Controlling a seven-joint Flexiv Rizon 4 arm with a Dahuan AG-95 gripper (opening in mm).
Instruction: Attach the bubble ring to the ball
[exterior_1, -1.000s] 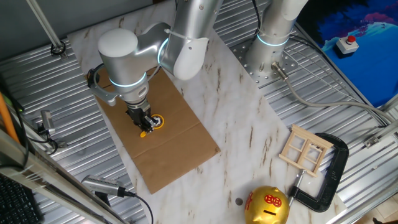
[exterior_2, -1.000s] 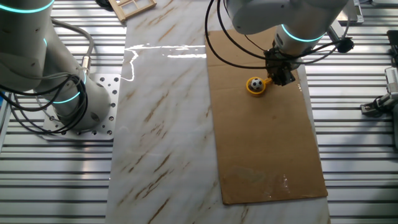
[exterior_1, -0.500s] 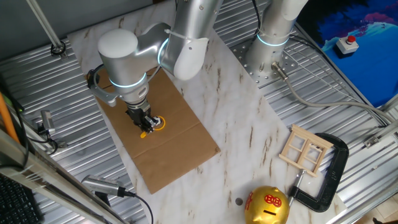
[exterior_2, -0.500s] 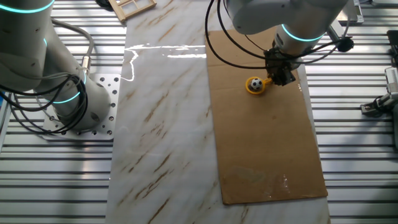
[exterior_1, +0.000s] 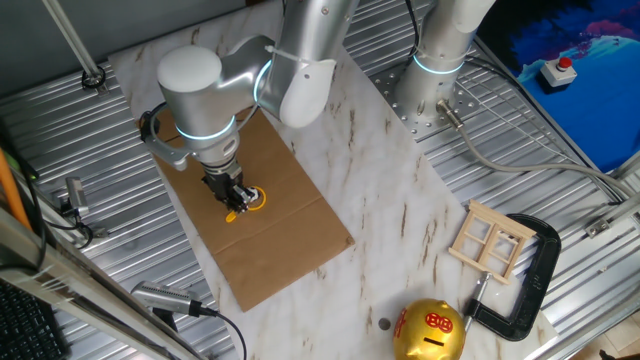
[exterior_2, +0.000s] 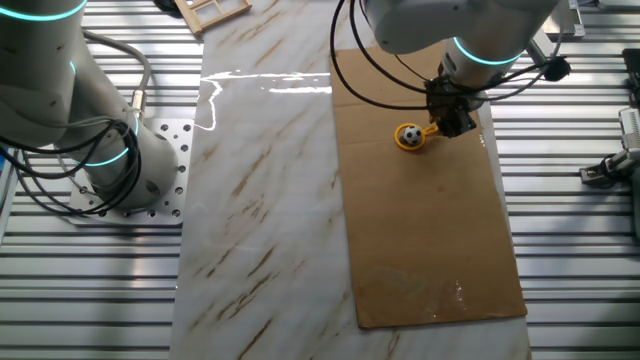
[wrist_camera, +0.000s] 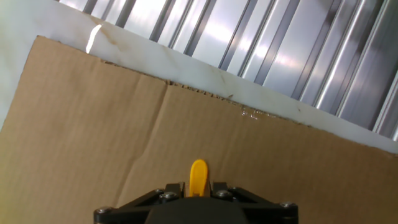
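Observation:
The yellow-orange bubble ring (exterior_2: 412, 139) lies on the brown cardboard sheet (exterior_2: 420, 230), and the tiny black-and-white ball (exterior_2: 410, 134) sits inside its hoop. My gripper (exterior_2: 446, 124) stands low over the cardboard, shut on the ring's short handle. In the one fixed view the gripper (exterior_1: 233, 196) covers only part of the ball, and the hoop (exterior_1: 254, 197) and the handle tip show. In the hand view the handle (wrist_camera: 198, 178) sticks out between the fingers; hoop and ball are hidden there.
A gold round piggy bank (exterior_1: 430, 331), a black clamp (exterior_1: 527, 282) and a small wooden window frame (exterior_1: 491, 240) lie at the marble slab's near right. A second arm's base (exterior_1: 432, 75) stands at the back. Ribbed metal table surrounds the slab.

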